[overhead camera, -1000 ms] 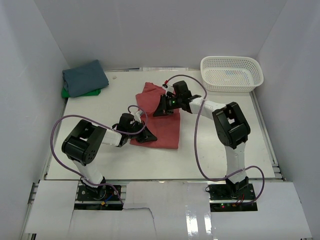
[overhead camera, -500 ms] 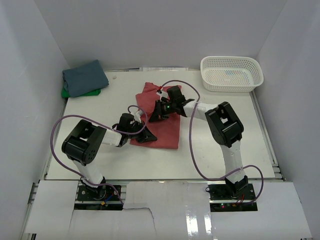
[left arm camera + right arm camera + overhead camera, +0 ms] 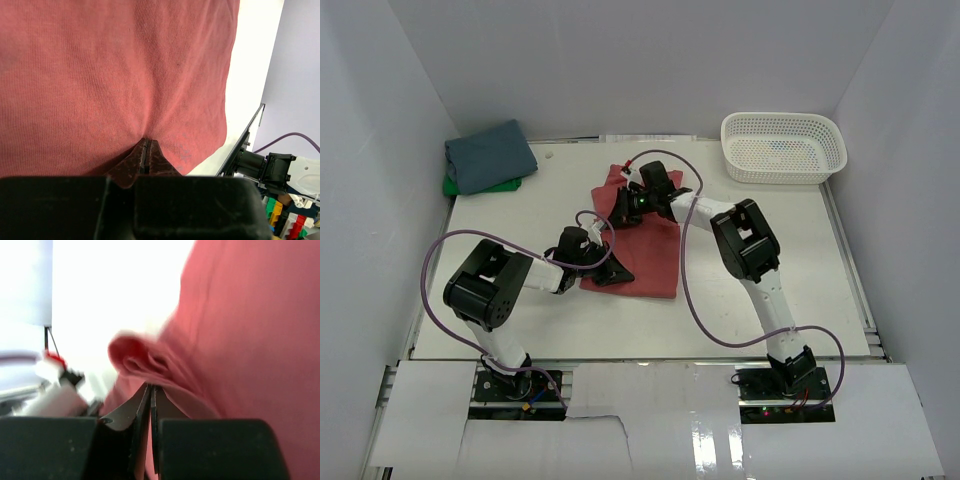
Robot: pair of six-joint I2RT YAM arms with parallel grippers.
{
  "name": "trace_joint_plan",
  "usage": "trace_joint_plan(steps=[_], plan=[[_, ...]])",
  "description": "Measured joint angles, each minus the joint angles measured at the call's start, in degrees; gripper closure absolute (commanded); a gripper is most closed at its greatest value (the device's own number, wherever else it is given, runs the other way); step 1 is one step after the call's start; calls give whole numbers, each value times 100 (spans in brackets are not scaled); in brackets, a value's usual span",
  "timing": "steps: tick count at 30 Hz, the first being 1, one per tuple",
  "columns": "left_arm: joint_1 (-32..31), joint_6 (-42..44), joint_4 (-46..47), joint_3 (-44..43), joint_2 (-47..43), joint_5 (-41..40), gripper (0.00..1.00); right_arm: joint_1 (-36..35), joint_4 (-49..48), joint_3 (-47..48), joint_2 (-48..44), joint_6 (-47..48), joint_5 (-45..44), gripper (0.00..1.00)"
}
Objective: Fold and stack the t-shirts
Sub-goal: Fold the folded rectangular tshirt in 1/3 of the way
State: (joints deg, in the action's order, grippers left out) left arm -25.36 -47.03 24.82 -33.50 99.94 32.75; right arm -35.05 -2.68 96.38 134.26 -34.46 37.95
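The coral-red t-shirt [image 3: 650, 250] lies partly folded in the middle of the table. My left gripper [image 3: 610, 270] is shut on its near left edge; in the left wrist view the jaws [image 3: 146, 150] pinch the red cloth [image 3: 125, 75]. My right gripper [image 3: 623, 205] is shut on the shirt's far left part; the right wrist view shows a bunched fold of the red shirt [image 3: 145, 362] at its closed tips [image 3: 151, 390]. The slate-blue t-shirt [image 3: 488, 154] lies folded on the bright green t-shirt [image 3: 470, 186] at the far left corner.
A white mesh basket [image 3: 783, 146] stands at the far right. White walls enclose the table on three sides. The arms' purple cables [image 3: 695, 290] loop over the table near the red shirt.
My right gripper has moved left across the far part of the red shirt, pulling cloth with it. The left gripper has stayed where it was.
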Motion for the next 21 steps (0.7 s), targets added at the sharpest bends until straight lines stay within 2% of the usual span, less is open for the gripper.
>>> trace_joint_plan(steps=[8, 11, 16, 21], plan=[[-37, -2, -42, 50, -101, -61, 100, 70, 476, 1576, 695, 90, -304, 92], [-37, -31, -63, 146, -195, -85, 100, 131, 680, 1823, 699, 201, -435, 91], [-109, -262, -74, 334, -387, -243, 100, 258, 833, 1886, 667, 343, -520, 90], [-535, -597, -190, 573, -767, -675, 100, 422, 1303, 1182, 13, 691, -811, 89]])
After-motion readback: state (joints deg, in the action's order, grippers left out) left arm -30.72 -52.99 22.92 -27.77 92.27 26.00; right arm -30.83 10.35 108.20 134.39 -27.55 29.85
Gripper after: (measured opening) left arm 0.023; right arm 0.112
